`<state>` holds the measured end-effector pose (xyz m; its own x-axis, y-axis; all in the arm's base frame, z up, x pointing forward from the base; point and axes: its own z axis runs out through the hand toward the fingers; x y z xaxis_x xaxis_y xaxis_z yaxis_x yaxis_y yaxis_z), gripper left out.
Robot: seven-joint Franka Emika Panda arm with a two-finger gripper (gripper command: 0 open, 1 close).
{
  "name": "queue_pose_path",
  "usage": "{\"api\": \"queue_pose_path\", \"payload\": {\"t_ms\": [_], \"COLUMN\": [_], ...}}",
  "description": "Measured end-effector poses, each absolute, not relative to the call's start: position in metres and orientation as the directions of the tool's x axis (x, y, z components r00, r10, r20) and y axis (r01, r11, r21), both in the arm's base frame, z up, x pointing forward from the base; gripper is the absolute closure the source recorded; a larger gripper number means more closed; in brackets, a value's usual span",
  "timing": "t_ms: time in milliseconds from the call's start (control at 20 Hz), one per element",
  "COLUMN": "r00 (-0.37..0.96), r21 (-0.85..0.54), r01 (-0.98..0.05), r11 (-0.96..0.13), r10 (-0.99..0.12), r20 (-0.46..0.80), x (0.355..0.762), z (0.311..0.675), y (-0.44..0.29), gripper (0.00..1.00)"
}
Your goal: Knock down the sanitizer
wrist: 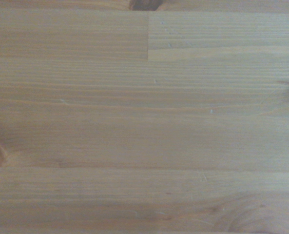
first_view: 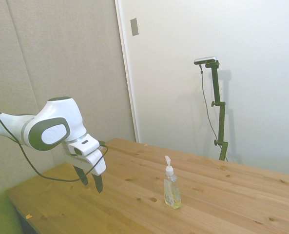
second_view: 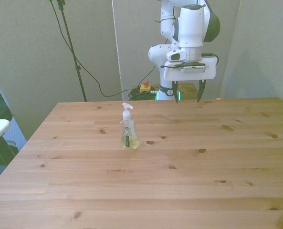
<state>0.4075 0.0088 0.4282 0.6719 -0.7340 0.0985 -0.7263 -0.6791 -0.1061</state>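
Standing upright on the wooden table (second_view: 217,157), the sanitizer (second_view: 129,130) lies well apart from the gripper (second_view: 187,92), toward the front view's left and nearer the camera; the empty fingers hang apart above the far edge.

One sanitizer (second_view: 129,130), one hand (second_view: 187,91), one table (second_view: 189,191), perhaps one red button (second_view: 144,87).

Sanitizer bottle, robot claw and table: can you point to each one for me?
sanitizer (second_view: 130,137): front view, on the clear body holding the yellowish liquid.
claw (second_view: 189,92): front view, midway between its two dark fingertips, which stand apart.
table (first_view: 232,195): side view, on a bare patch of the wooden top.
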Motion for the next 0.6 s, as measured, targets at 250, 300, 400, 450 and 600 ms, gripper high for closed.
{"api": "queue_pose_path", "payload": {"t_ms": [250, 300, 400, 450, 600], "r00": [0.657, 0.647, 0.621, 0.604, 0.553], "r21": [-0.103, -0.101, -0.096, -0.098, -0.101], "r01": [-0.740, -0.749, -0.770, -0.783, -0.819], "r11": [-0.664, -0.655, -0.630, -0.614, -0.565], "r10": [-0.747, -0.756, -0.776, -0.789, -0.824], "r20": [0.096, 0.101, 0.109, 0.111, 0.121], "x": [0.409, 0.410, 0.412, 0.414, 0.422], "z": [0.427, 0.427, 0.428, 0.429, 0.430], "y": [-0.002, -0.009, -0.029, -0.040, -0.075], "gripper": [0.00, 0.00, 0.00, 0.00, 0.00]}}
